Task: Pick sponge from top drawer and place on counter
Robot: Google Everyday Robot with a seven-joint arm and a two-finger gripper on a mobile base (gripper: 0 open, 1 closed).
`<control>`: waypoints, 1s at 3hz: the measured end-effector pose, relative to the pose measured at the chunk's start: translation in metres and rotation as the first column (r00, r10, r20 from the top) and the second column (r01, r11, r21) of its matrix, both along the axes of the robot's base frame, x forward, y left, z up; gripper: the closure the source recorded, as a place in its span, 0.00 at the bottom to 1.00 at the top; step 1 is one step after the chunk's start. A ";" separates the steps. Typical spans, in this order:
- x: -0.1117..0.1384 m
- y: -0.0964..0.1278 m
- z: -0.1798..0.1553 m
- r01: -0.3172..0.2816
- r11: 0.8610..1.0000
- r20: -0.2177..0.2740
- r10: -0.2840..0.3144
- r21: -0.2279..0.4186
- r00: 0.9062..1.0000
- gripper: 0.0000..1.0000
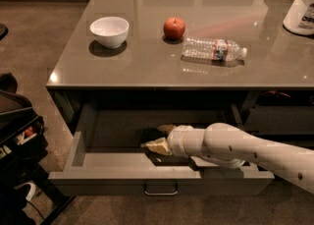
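The top drawer (pixel 103 177) is pulled out under the counter (pixel 147 64), with a silver handle (pixel 160 189) on its front. My gripper (pixel 157 137) reaches into the drawer from the right, low over its floor near the middle. A small dark pad, the sponge (pixel 148 134), lies at the gripper's tip. My white arm (pixel 235 148) crosses the drawer's right half and hides the floor there.
On the counter stand a white bowl (pixel 110 31), a red apple (pixel 174 28), a clear plastic bottle (pixel 213 50) lying on its side, and a white tub (pixel 300 10) at the far right. Dark equipment (pixel 17 135) stands on the floor at left.
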State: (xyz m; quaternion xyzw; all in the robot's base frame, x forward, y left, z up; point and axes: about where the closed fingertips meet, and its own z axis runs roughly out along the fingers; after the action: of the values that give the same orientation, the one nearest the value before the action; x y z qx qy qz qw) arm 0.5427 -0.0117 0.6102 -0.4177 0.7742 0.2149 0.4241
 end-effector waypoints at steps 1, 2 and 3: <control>0.000 0.000 0.000 0.000 1.000 0.000 0.000 0.000 1.000 1.00; -0.002 -0.001 0.011 -0.047 0.999 -0.001 0.047 0.007 0.999 1.00; -0.018 -0.018 0.070 -0.108 0.993 0.044 0.106 0.040 0.993 1.00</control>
State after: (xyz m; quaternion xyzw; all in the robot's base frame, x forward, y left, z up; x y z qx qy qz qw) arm 0.5243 -0.0294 0.6804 -0.4541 0.7370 0.2448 0.4367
